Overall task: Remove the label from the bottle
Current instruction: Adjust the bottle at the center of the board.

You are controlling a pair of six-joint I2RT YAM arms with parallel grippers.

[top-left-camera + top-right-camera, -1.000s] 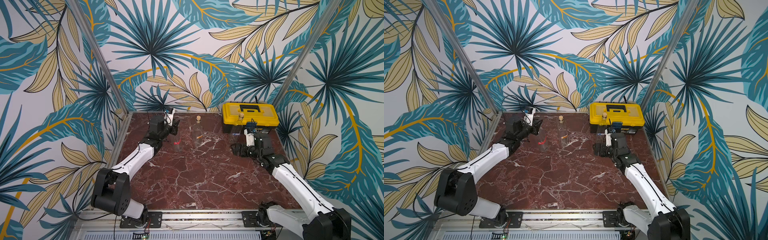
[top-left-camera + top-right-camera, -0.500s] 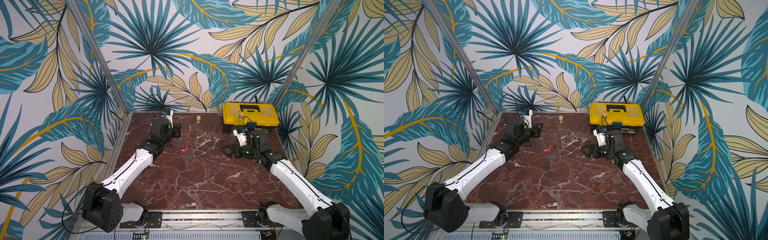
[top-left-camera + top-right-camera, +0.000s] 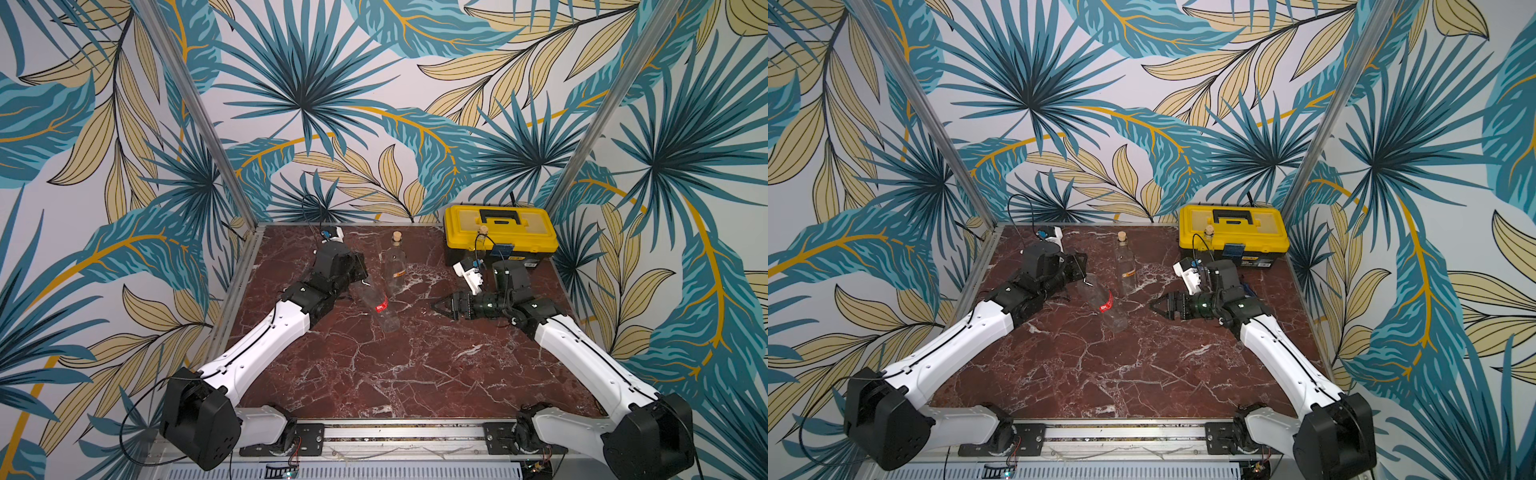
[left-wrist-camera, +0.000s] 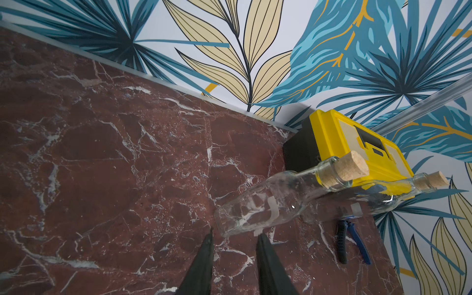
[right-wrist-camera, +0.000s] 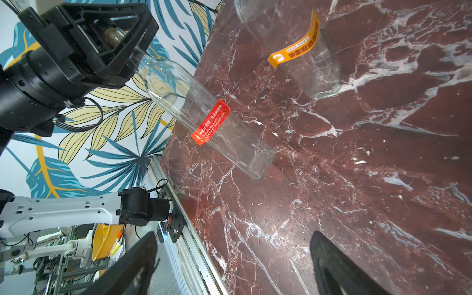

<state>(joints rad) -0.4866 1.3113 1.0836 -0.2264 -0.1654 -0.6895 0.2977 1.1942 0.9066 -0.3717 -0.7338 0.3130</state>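
**Item:** bottle, clear glass, seemingly empty

**Location:** it is hanging at a slant over the middle of the tabletop. The neck is pointing up toward the left arm and the base down toward the marble. Whether the base is touching the surface I cannot tell.

**Attached:** red label, a narrow printed strip, is lying across the middle of the body.

**Handling, as I am judging it:** the glass is looking rigid, smooth and slippery. It is likely breakable if dropped or knocked on the stone, yet light enough for one gripper to carry. The round body is offering poor purchase, so the neck is serving as the sound place to hold it. The label is thin and flexible and is asking to be pinched at an end and peeled along the glass. One end is looking slightly proud of the surface, though I am not certain.

**Left gripper**: it is clamping tight on the bottle's neck, close to the mouth, and carrying its weight.

**Right gripper**: its jaws are standing wide, holding and touching nothing. It is pointing at the bottle's lower body from the opposite side, near but apart.

**Nearby:** a second bottle, corked and wearing an orange label, is standing upright just behind. A yellow toolbox is sitting in the far corner
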